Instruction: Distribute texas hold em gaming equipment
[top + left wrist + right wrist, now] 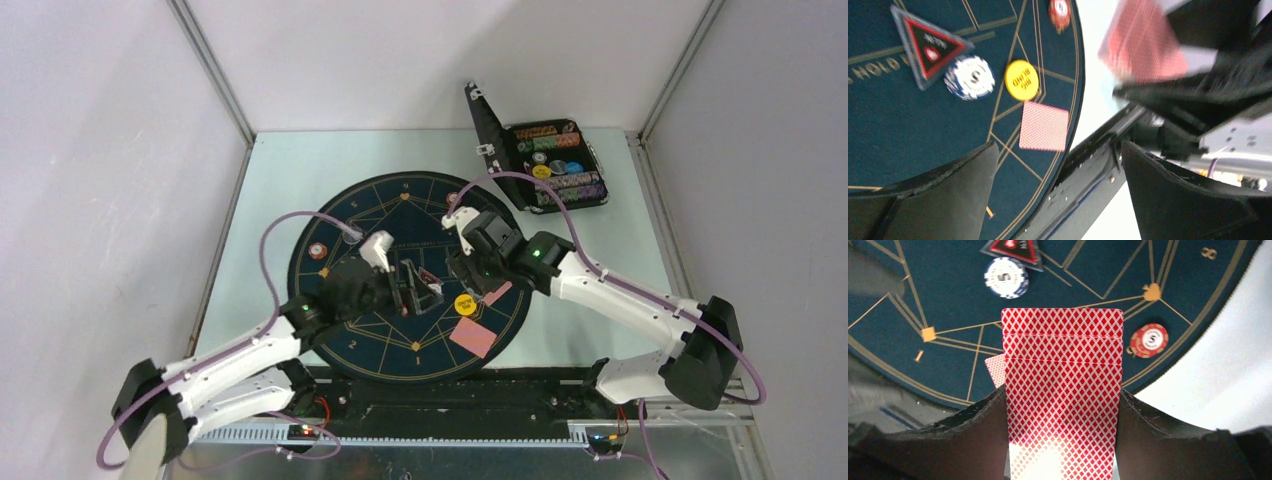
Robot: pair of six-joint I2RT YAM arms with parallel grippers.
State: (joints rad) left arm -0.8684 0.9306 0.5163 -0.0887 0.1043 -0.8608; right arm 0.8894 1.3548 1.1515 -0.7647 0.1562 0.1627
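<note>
My right gripper (1063,401) is shut on a stack of red-backed playing cards (1063,365), held edge to edge above the round dark-blue mat (345,205). My left gripper (1060,192) stands open and empty beside it, over the middle of the mat; its fingers (950,197) are spread wide. On the mat lie a triangular marker (930,45), a blue-and-white disc (969,77), a yellow disc (1022,80), a red disc (1149,340) and a face-down card (1044,126). In the top view the card (474,335) lies at the mat's near right rim, below the yellow disc (465,304).
A black hinged case (555,165) stands open at the back right, with rows of discs inside. Both arms meet over the middle of the mat. A black rail (450,385) runs along the table's near edge.
</note>
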